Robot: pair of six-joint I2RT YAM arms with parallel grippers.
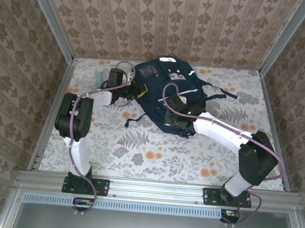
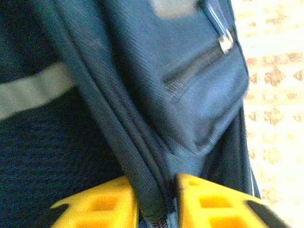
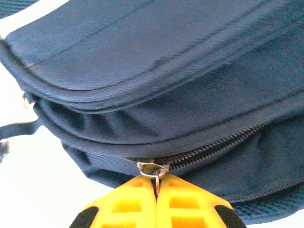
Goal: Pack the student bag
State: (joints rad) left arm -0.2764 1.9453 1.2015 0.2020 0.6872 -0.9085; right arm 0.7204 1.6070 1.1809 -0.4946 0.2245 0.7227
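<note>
Student bag (image 1: 156,81): L gripper (image 2: 156,202) prob. pinching seam (image 2: 142,180), R gripper (image 3: 156,187) nips zip-pull (image 3: 153,169)

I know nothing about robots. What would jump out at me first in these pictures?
A big navy backpack lies at the far middle of a flower-patterned table. Up close, the yellow right hand pinches the metal zipper pull at the bag's edge, while the left hand grips a fold of its fabric.
</note>
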